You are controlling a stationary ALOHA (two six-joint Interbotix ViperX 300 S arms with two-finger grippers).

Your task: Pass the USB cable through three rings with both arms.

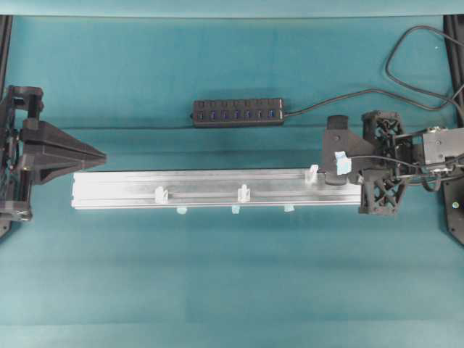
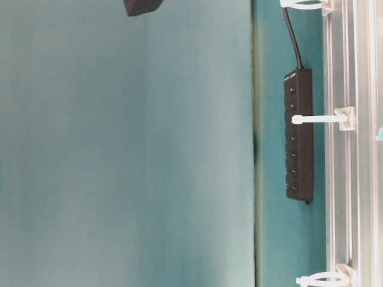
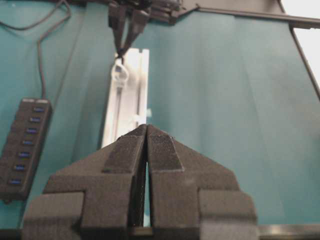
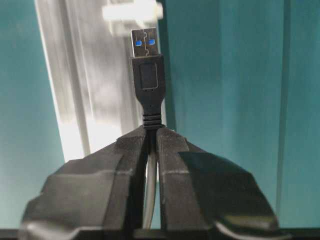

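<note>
My right gripper (image 4: 152, 129) is shut on the USB cable just behind its black plug (image 4: 146, 65). The plug's blue-tabbed tip points along the rail at the nearest white ring (image 4: 132, 12), a short gap away. From overhead, the right gripper (image 1: 328, 175) hangs over the rail's right end beside that ring (image 1: 312, 174), and the cable (image 1: 373, 156) trails back to the right. Two more rings (image 1: 243, 193) (image 1: 161, 194) stand further left on the rail. My left gripper (image 1: 104, 156) is shut and empty, just off the rail's left end; its tips (image 3: 146, 127) face down the rail.
The silver aluminium rail (image 1: 217, 181) lies across the middle of the teal cloth. Behind it sits a black multi-port hub (image 1: 238, 112), its cord (image 1: 406, 80) looping off at the back right. Pale blue tabs (image 1: 235, 209) line the rail's front edge.
</note>
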